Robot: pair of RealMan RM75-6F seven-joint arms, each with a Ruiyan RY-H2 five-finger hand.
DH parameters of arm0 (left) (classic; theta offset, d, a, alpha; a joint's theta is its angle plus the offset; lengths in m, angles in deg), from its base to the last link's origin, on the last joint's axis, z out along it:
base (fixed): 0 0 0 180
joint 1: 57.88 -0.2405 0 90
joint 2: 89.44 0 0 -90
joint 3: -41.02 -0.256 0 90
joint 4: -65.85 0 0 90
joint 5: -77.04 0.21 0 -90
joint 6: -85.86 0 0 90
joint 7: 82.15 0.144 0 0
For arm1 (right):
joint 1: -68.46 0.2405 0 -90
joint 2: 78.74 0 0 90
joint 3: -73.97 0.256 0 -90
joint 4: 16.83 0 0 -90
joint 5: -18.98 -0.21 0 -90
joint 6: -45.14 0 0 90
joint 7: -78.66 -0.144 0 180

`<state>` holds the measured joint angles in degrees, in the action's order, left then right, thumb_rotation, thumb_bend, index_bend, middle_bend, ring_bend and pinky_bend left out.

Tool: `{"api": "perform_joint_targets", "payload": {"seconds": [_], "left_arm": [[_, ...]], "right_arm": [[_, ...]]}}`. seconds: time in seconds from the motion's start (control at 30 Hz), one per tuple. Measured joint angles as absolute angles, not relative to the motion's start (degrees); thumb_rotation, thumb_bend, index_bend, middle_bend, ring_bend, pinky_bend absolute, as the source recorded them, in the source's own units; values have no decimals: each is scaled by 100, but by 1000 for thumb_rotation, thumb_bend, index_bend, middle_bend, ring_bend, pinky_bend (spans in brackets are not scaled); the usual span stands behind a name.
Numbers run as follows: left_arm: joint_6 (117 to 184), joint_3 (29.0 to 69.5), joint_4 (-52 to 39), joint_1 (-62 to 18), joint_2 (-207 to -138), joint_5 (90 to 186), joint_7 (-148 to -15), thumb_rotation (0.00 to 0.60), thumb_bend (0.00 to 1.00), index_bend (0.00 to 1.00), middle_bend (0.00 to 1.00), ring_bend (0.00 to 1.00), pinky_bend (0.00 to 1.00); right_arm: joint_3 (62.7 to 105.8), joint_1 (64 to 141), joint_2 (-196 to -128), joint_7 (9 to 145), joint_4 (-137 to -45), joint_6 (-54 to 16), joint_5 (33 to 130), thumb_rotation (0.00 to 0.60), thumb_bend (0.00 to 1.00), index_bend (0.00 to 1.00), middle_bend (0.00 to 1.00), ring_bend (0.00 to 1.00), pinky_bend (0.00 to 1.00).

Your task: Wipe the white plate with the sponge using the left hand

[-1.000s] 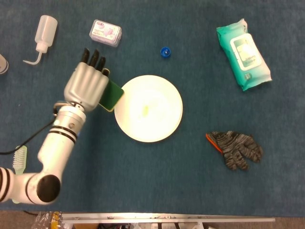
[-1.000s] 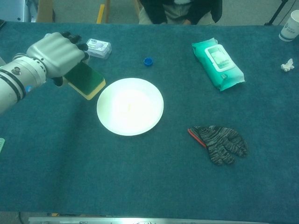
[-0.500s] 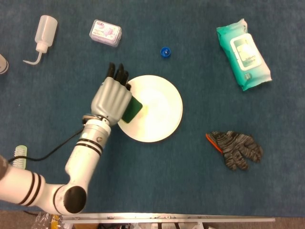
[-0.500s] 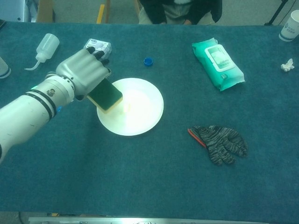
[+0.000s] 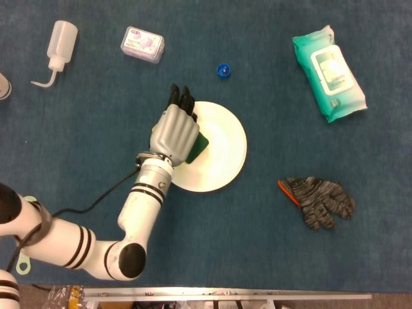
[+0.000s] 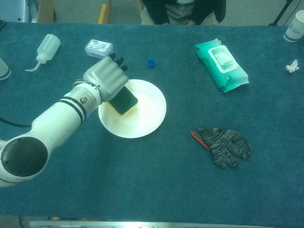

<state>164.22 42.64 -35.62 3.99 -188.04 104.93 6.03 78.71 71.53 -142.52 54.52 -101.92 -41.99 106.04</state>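
The white plate [image 5: 222, 149] [image 6: 145, 116] lies flat on the blue table near its middle. My left hand [image 5: 175, 132] [image 6: 106, 77] grips a green sponge [image 5: 199, 146] [image 6: 124, 101] with a yellow underside. The sponge sits over the left part of the plate, low on its surface; whether it touches I cannot tell. The left arm reaches in from the lower left and covers the plate's left rim in the head view. My right hand shows in neither view.
A squeeze bottle [image 5: 57, 45] and a small wrapped packet [image 5: 143, 44] lie at the back left. A blue cap [image 5: 223, 70] sits behind the plate. A green wipes pack [image 5: 328, 71] lies at the back right, a striped glove [image 5: 317, 201] at the front right.
My left hand has carried the sponge rightward, from beside the plate's left edge to over the plate's left half. The plate has stayed where it was.
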Motion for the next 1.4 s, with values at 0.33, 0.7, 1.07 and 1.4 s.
{"api": "perform_joint_targets", "payload": {"seconds": [0.33,0.7,1.07,1.4], "left_arm": [[16426,4093,-3301,402,-19097,10917,485,600,276,411,117,8,51],[16148,3946,-2694,226,-19242,11386,-16,600,275,412,117,8,51],[15971,3746,-2020,-2,-19230,12038,-356,600,275,413,116,8,52],[16234,3752,-2095,-146,-18978,12271,-23,600,276,413,114,8,51]], "right_arm": [[7874,7145,-14241,5476,-10193,-4195,10576,600,388,389,394,244,450],[7880,7131,-14213,5604,-10285,-4218,10567,600,388,389,394,243,450],[7883,7140,-14192,5786,-10430,-4215,10572,600,388,389,394,243,450],[7878,7110,-14167,5766,-10490,-4298,10624,600,388,389,394,244,450]]}}
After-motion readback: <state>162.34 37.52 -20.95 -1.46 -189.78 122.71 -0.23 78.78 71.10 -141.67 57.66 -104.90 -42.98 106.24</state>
